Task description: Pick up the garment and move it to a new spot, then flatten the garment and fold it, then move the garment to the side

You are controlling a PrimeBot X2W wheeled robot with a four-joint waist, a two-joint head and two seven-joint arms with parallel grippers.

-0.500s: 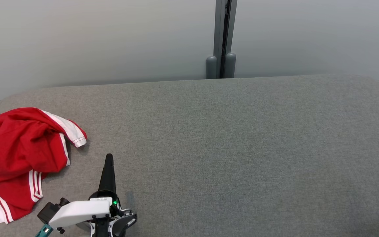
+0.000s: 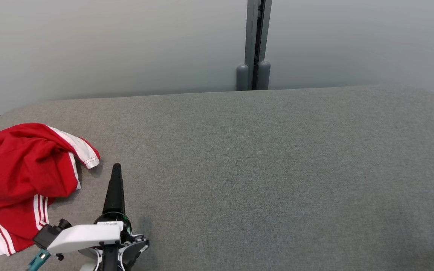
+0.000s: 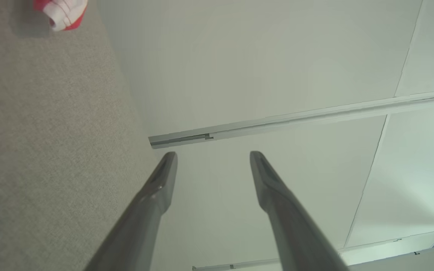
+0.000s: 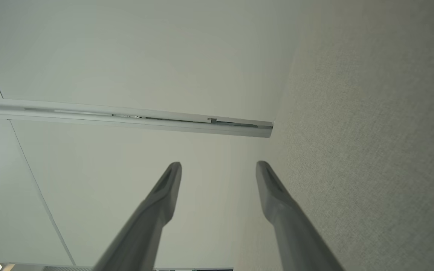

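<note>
Red-and-white garment lies bunched at the worktop's left edge, near the front corner; how much overhangs, can't tell. The left tool sits just beside it, not touching, jaws wide apart w/ nothing between; right tool likewise empty and wide, by the right edge. Risks: pinching only 1 loose layer, so cloth slips mid-lift; a sideways nudge pushing it off the edge.

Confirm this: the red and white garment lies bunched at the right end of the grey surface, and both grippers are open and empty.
Wrong end. The head view shows the garment bunched at the left end of the grey surface. The left gripper and right gripper are open and empty.
</note>
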